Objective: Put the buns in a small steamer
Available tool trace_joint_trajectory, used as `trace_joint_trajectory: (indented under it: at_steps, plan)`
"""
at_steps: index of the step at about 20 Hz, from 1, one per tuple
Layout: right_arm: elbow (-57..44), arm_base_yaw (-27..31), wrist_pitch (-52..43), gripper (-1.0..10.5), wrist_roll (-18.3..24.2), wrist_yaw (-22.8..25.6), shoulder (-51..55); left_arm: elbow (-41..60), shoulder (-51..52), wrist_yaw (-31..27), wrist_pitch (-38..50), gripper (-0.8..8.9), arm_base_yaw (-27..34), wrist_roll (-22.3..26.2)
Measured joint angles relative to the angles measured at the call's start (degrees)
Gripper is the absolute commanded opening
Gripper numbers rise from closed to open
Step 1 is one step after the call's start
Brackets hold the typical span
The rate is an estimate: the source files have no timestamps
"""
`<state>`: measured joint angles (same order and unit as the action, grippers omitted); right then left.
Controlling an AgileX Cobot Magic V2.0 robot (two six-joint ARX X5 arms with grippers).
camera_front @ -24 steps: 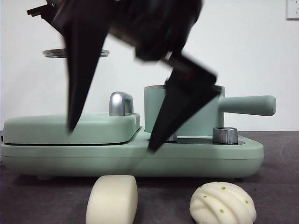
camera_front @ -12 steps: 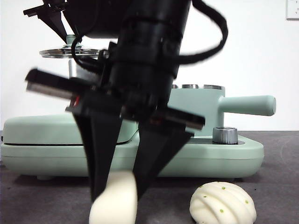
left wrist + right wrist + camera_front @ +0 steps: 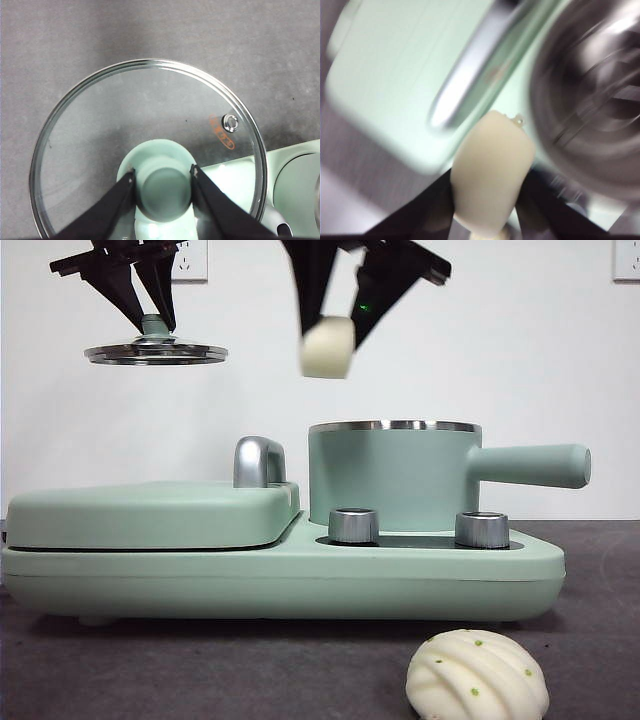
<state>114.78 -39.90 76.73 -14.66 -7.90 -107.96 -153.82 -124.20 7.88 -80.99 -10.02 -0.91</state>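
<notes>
My right gripper (image 3: 328, 335) is shut on the smooth cream-white bun (image 3: 328, 347) and holds it high above the left rim of the open mint-green small steamer (image 3: 390, 475). The right wrist view shows the bun (image 3: 492, 170) between the jaws, beside the steamer's dark inside (image 3: 600, 95). My left gripper (image 3: 148, 310) is shut on the green knob (image 3: 162, 186) of the steamer lid (image 3: 155, 352), held in the air at the upper left. The ridged bun with green specks (image 3: 477, 676) lies on the dark table in front of the appliance.
The steamer stands on a mint-green appliance base (image 3: 280, 575) with two steel knobs (image 3: 353, 525). The flat griddle lid (image 3: 150, 512) with a chrome handle (image 3: 258, 460) covers its left half. The steamer's straight handle (image 3: 530, 465) sticks out to the right.
My right gripper closed on the smooth bun down on the table and lifted it up to above the steamer's left rim. The lid and the ridged bun have not moved.
</notes>
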Motion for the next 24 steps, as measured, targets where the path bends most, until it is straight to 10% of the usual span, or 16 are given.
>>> trace_joint_trajectory:
  at_steps: [7, 24]
  plan:
    - [8.4, 10.5, -0.3, 1.6, 3.2, -3.8, -11.4, 0.0, 0.0, 0.0, 0.0, 0.15, 0.0, 0.0]
    - [11.1, 11.5, -0.4, 4.3, 5.5, -5.6, -15.8, 0.0, 0.0, 0.0, 0.0, 0.15, 0.0, 0.0]
